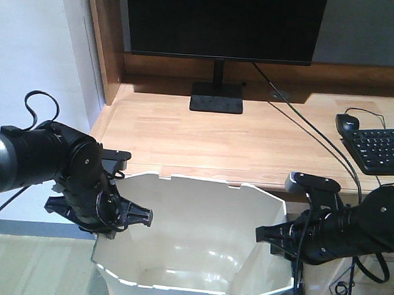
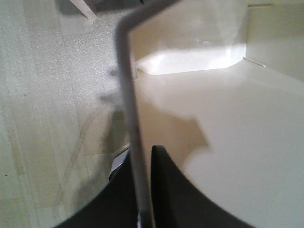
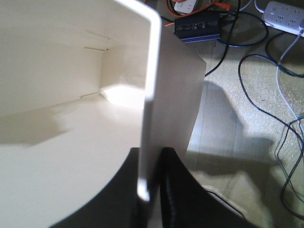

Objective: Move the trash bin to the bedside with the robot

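The cream-white trash bin [image 1: 192, 252] is held up off the floor below the desk's front edge, its polygonal rim facing up. My left gripper [image 1: 125, 217] straddles the bin's left wall; in the left wrist view the left gripper [image 2: 141, 152] is shut on that thin wall of the trash bin [image 2: 228, 142], one finger inside and one outside. My right gripper [image 1: 271, 236] clamps the right wall; in the right wrist view the right gripper [image 3: 151, 151] is shut on the rim edge of the trash bin [image 3: 61, 142]. The bedside is out of view.
A wooden desk [image 1: 217, 138] stands just behind the bin with a black monitor [image 1: 219, 24] and a keyboard [image 1: 383, 149]. On the floor to the bin's right lie cables [image 3: 285, 156], a black box [image 3: 197, 27] and a power strip [image 3: 285, 12].
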Controlling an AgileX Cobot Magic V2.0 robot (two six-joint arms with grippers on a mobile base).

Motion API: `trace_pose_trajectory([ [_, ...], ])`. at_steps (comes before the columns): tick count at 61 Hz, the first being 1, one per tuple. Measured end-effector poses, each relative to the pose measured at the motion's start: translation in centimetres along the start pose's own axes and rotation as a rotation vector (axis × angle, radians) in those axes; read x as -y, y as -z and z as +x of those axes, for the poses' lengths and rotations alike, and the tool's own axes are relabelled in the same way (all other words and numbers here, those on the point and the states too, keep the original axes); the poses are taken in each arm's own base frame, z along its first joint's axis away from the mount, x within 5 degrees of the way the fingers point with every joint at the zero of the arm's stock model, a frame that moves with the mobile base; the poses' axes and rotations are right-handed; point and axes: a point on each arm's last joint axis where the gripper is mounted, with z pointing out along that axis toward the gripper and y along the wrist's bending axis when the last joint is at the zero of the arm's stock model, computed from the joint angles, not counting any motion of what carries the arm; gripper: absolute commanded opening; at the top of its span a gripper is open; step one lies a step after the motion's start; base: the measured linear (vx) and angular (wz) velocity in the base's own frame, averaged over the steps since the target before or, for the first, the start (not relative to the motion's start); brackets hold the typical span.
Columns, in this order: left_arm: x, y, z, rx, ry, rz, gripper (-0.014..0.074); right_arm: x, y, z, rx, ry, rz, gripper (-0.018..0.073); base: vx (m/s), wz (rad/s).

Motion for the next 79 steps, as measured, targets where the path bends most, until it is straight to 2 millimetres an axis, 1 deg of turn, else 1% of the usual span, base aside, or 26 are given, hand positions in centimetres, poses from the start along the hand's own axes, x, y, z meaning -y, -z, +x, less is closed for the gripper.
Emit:
trace_pose_trajectory([
  [12,0.01,0.00,0.00,0.000,0.006,0.001,-0.0006,-0.02,0.09,0.31,-0.007,-0.005,-0.001,-0.0005,0.00,0.00],
  [47,-0.08,0.05,0.47,-0.049,0.014,-0.013,-0.0006,-0.08,0.15,0.42,-0.017,0.001,-0.004,-0.0005,0.00,0.00],
  [79,-0.08,0.05,0.55,-0.056,0.016,-0.015,-0.0006,-0.08,0.14,0.36,-0.010,0.005,-0.002,-0.0005,0.00,0.00],
])
